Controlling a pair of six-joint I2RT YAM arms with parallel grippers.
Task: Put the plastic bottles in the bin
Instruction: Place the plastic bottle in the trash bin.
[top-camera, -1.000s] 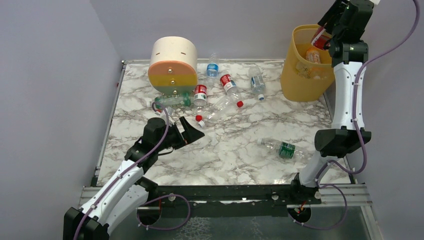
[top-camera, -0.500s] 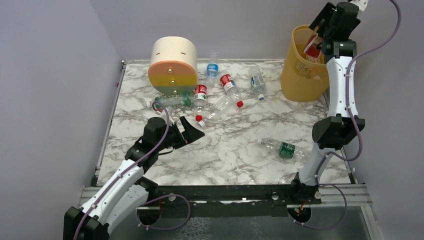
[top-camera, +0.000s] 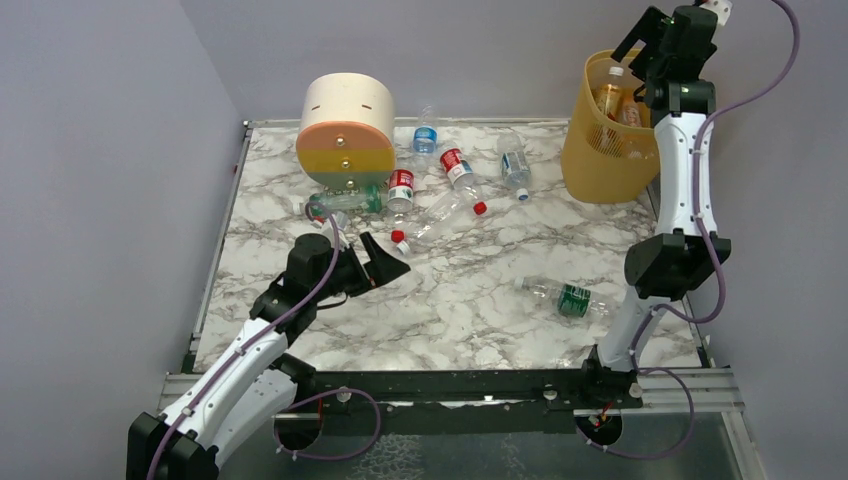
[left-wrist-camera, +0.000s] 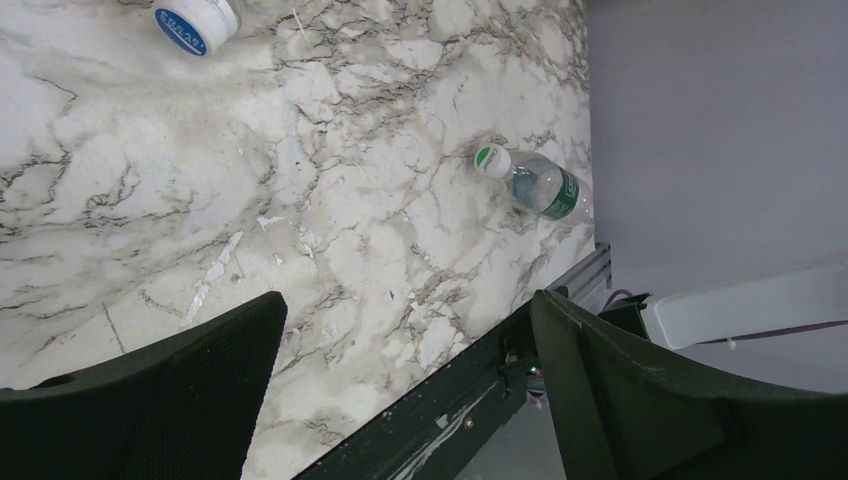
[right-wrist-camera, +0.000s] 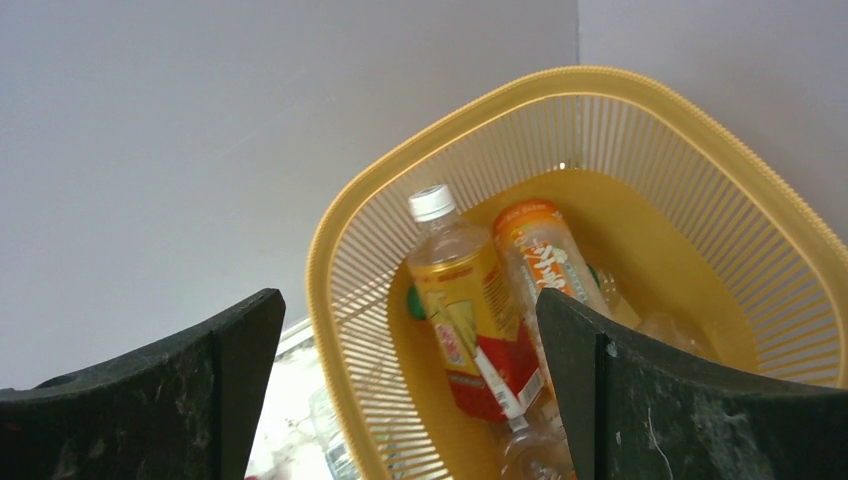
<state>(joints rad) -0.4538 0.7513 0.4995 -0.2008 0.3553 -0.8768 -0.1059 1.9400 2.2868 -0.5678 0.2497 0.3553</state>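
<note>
Over the bin (top-camera: 598, 150), in the top view, your right gripper (top-camera: 636, 45) hangs with its fingers spread wide and nothing between them. Left of the bin, loose bottles lie on the marble table (top-camera: 480, 330): a blue-label bottle (top-camera: 515, 165) nearest it, then a red-label bottle (top-camera: 457, 165), with more beside the round drawer unit (top-camera: 346, 130). A green-label bottle (top-camera: 570, 298) lies alone, nearer you than the bin. Your left gripper (top-camera: 388, 262) sits low, well left of the bin, fully open and empty.

From your left wrist you look across bare marble between the two parted fingers; the green-label bottle lies beyond them, untouched.

From your right wrist the bin fills the view between the wide-open fingers. Inside it lean a white-capped bottle (right-wrist-camera: 470, 320) with a yellow and red label and an orange bottle (right-wrist-camera: 545, 255), side by side.
</note>
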